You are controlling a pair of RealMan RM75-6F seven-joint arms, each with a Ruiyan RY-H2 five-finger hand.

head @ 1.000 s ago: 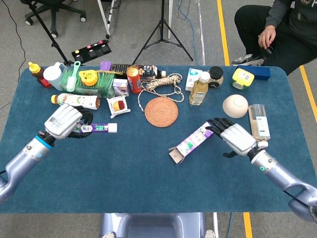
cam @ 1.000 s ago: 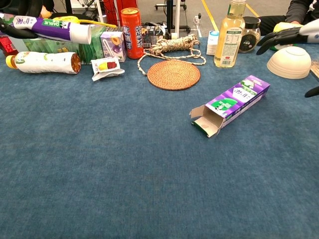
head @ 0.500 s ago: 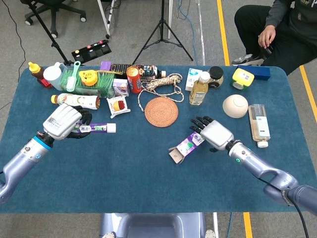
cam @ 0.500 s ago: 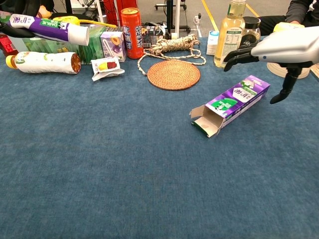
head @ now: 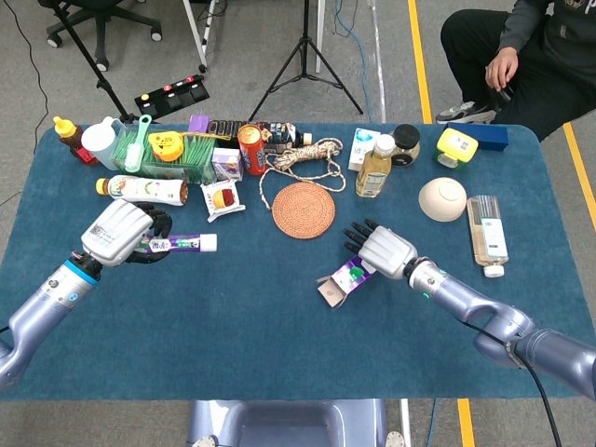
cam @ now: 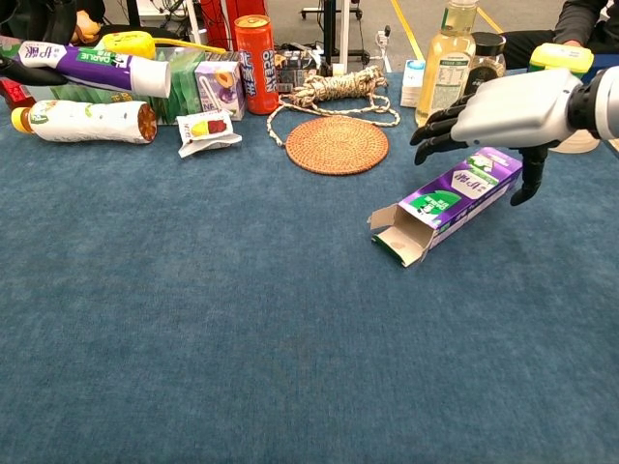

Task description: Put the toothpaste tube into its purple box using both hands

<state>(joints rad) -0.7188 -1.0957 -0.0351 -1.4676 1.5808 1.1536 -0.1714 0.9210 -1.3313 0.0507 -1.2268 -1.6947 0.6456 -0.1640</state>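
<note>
My left hand (head: 119, 233) grips the toothpaste tube (head: 182, 244) at the left of the table, holding it off the cloth with the white cap end pointing right. In the chest view the tube (cam: 97, 68) shows at the top left, level. The purple box (head: 345, 277) lies on the cloth right of the middle, its open flap end (cam: 398, 235) facing the near left. My right hand (head: 383, 250) hovers over the box's far end (cam: 484, 169), fingers spread and thumb hanging down beside it. That hand (cam: 508, 108) holds nothing.
A woven coaster (head: 304, 209) and a coil of rope (head: 304, 155) lie behind the box. A yellow-liquid bottle (head: 374, 168), a bowl (head: 441, 197) and a flat bottle (head: 488, 235) stand to the right. Cans, cartons and bottles crowd the far left (head: 177, 158). A person sits beyond the table.
My right hand has swung left from beside the bowl to above the box's far end. The left hand has kept the tube and shifted only slightly.
</note>
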